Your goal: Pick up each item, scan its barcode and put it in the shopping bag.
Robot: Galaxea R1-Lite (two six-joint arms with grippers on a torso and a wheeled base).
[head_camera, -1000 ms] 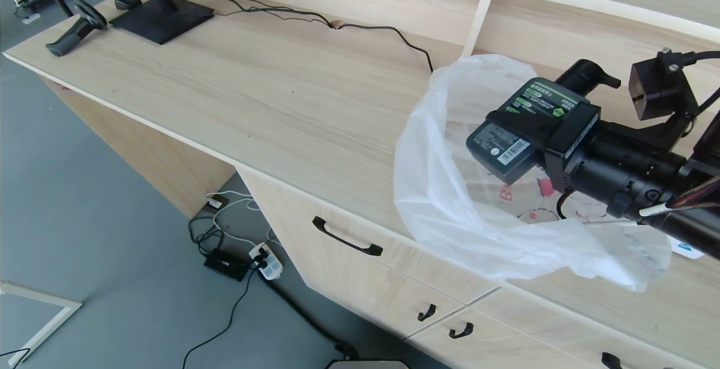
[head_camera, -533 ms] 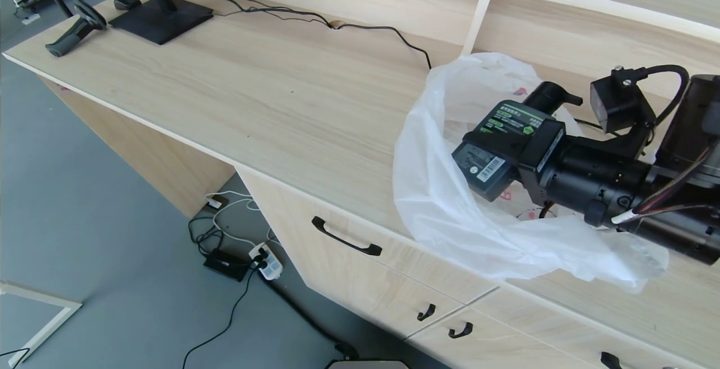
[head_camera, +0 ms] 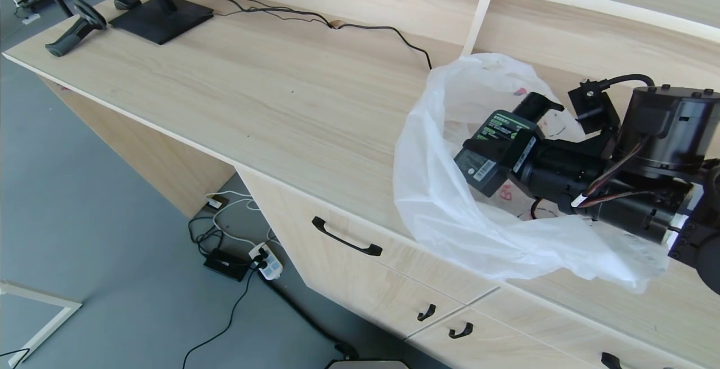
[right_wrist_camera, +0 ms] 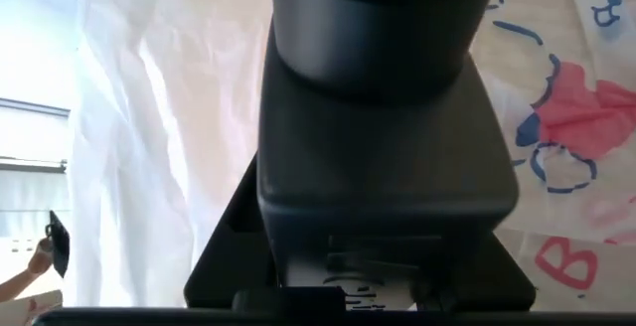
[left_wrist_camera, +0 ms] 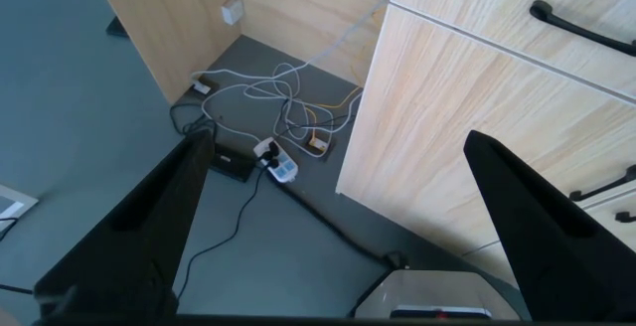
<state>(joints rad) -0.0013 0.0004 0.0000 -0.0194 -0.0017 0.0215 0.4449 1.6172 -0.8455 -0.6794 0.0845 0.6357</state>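
Observation:
A dark box (head_camera: pixel 488 152) with a green label and a white barcode sticker hangs inside the mouth of the translucent white shopping bag (head_camera: pixel 450 211), which lies open on the wooden counter (head_camera: pixel 270 93) at the right. My right gripper (head_camera: pixel 514 141) is shut on the box, reaching in from the right over the bag's rim. In the right wrist view the dark box (right_wrist_camera: pixel 388 167) sits between the jaws, with the shopping bag (right_wrist_camera: pixel 149 147) and its red and blue print behind. My left gripper (left_wrist_camera: pixel 338 246) hangs open and holds nothing, out past the counter's edge above the floor.
A handheld barcode scanner (head_camera: pixel 73 28) lies at the counter's far left, beside a monitor stand (head_camera: pixel 163 17) and a mouse (head_camera: pixel 126 1). A black cable (head_camera: pixel 365 27) runs along the back. Drawers with black handles (head_camera: pixel 346 237) sit under the counter; a power strip (left_wrist_camera: pixel 278 167) lies on the floor.
My right arm has lowered the box from above the bag's rim down into its opening, a little leftward. The bag and everything else on the counter stay put.

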